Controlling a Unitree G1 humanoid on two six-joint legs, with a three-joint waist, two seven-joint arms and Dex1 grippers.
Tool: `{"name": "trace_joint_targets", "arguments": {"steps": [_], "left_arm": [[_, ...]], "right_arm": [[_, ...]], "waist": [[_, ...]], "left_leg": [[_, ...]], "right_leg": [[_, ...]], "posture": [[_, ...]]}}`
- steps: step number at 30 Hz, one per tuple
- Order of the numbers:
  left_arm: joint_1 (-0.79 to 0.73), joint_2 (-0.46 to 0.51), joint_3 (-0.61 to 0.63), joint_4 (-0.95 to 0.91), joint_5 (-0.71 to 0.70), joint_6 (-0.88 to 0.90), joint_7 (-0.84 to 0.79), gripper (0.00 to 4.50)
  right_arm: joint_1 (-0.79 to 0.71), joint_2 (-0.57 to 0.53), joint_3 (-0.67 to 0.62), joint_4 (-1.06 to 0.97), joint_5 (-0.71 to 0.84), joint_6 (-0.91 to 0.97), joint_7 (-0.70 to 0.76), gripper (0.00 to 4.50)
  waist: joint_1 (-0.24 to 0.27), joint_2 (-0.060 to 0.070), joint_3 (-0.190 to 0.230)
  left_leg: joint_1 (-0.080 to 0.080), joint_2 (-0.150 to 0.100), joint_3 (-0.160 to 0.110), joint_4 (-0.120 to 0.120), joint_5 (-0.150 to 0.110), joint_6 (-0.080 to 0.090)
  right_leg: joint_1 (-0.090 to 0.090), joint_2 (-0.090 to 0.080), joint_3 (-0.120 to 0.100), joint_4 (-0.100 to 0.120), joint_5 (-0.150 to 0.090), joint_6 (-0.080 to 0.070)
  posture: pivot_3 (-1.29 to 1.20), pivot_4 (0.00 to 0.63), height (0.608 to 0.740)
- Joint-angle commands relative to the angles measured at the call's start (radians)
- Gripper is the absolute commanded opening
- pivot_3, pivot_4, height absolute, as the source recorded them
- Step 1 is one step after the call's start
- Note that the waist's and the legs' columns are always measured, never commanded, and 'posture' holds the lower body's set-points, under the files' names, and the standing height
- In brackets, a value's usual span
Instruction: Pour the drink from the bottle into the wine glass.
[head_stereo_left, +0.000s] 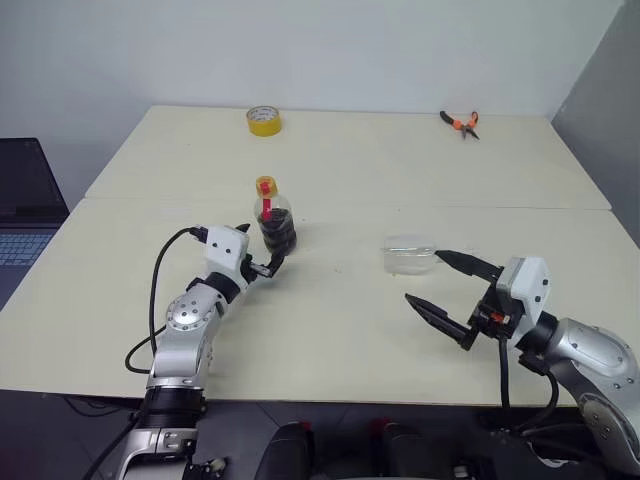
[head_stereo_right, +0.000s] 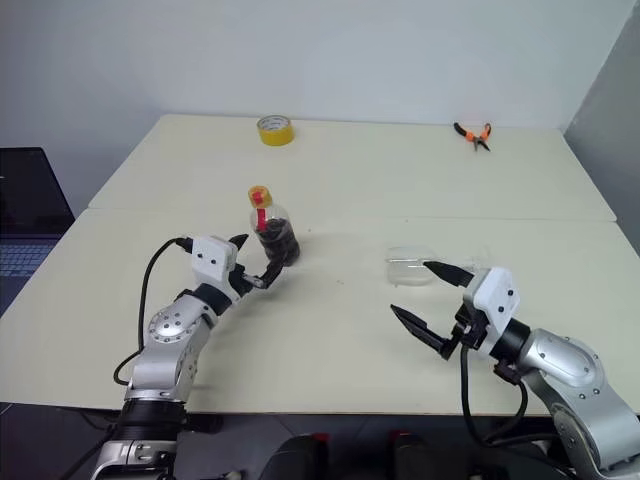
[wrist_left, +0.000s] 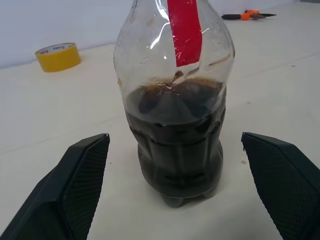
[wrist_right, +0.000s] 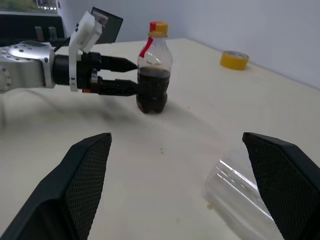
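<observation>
Half-full bottle (wrist_left: 174, 100) of dark drink (wrist_left: 175, 140)

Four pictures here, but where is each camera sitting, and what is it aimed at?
Head cameras, two eyes: up on the head, looking down over the table; both arms, the bottle and the wine glass show.
Left wrist: on the left arm, aimed past its open fingers at the bottle, close up.
Right wrist: on the right arm, aimed past its open fingers across the table; the left gripper shows at the bottle.
All share the bottle and the yellow tape roll.
</observation>
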Motion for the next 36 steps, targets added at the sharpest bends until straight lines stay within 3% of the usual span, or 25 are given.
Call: {"name": "trace_joint_targets", "arguments": {"steps": [1,22,35,36], "left_arm": [[-0.033,-0.006,0.003,0.026,0.010,-0.029,0.018,4.48],[-0.225,-0.063,-0.021,0.402,0.046,-0.232,0.026,4.48],[-0.295,-0.080,-0.002,0.466,0.025,-0.245,0.011,4.48],[-0.295,-0.081,-0.001,0.462,0.023,-0.243,0.009,4.30]], "right_arm": [[-0.020,0.009,0.011,-0.012,-0.002,-0.001,0.005,4.50],[-0.115,0.047,0.043,0.032,-0.035,-0.009,0.011,4.50],[-0.125,0.065,0.046,0.033,-0.050,-0.008,0.005,4.50],[-0.125,0.066,0.046,0.033,-0.052,-0.009,0.004,4.50]], "waist": [[0.000,0.000,0.000],[0.000,-0.001,0.000],[0.000,-0.001,0.000],[0.000,-0.001,0.000]], "left_leg": [[0.000,0.000,0.000,0.000,0.000,0.000],[0.000,0.000,0.000,0.001,0.000,0.000],[0.000,-0.001,0.000,0.001,0.000,0.000],[0.000,-0.001,0.000,0.001,0.000,0.000]], "right_leg": [[0.000,0.000,0.000,0.000,0.000,0.000],[0.000,0.000,0.000,0.000,0.001,0.000],[0.000,0.000,0.000,0.000,0.001,0.001],[0.000,0.000,0.000,0.000,0.001,0.001]], "posture": [[0.00,0.150,0.740],[0.00,0.150,0.740],[0.00,0.150,0.740],[0.00,0.150,0.740]]}}
